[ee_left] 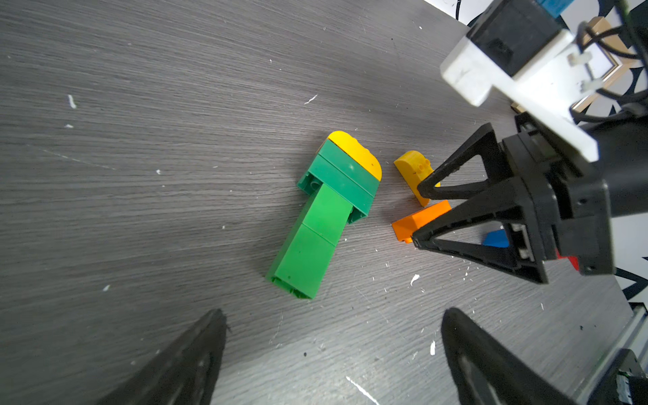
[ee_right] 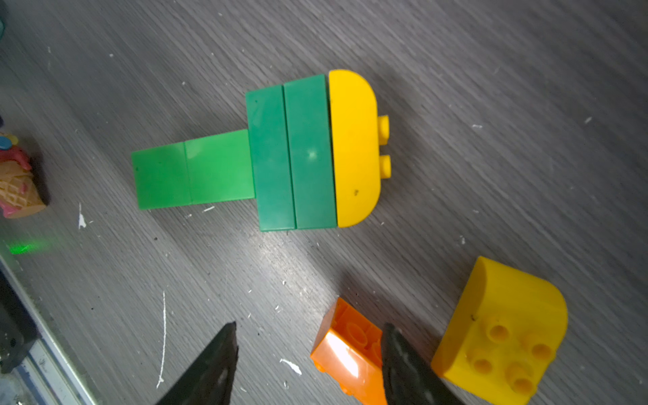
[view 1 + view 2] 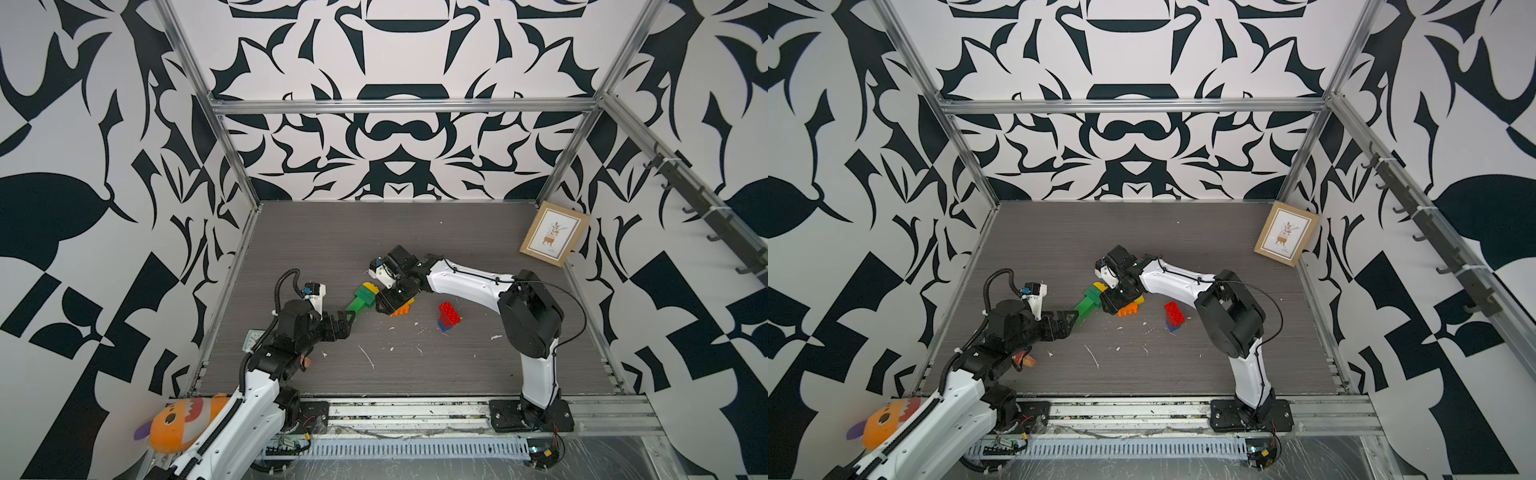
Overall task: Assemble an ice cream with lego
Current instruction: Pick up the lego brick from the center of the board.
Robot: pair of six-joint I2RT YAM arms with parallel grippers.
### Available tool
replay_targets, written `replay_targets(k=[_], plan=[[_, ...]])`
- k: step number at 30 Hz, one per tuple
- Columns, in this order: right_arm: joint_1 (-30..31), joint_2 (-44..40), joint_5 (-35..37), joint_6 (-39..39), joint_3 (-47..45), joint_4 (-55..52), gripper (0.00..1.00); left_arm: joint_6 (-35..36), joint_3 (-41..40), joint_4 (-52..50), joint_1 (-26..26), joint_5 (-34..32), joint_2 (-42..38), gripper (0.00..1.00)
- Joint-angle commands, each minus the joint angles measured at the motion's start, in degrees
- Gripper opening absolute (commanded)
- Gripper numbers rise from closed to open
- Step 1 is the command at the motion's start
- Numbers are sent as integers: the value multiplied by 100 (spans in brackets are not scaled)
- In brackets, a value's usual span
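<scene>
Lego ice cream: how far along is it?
Done: green stem, two darker green bricks and a yellow rounded brick are joined, lying flat. In hand: nothing gripped; the right gripper stands open around the orange brick, the left gripper open by the stem's foot. Left: orange brick, loose yellow brick and the red-and-blue stack are unattached.

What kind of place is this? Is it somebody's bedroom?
Probably not: it looks like a robot test booth. A left arm and a right arm are bolted to a rail, inside a metal frame with patterned walls.
</scene>
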Motion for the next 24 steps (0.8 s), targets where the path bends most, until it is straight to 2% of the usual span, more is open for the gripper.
replay_targets(k=[1,10,16,19,24], plan=[[-33,-41,-117,-175,205,-218,68,-34,-3,21,21,30,-13,99],[-41,-23,-272,-405,17,-634,73,-17,34,43,21,80,100,99],[60,-34,330,-867,-85,-798,75,-21,30,56,21,90,122,99],[139,5,555,-1124,-47,-859,73,-19,42,56,21,101,155,99],[166,59,883,-1366,61,-1082,64,-23,51,64,21,103,173,99]])
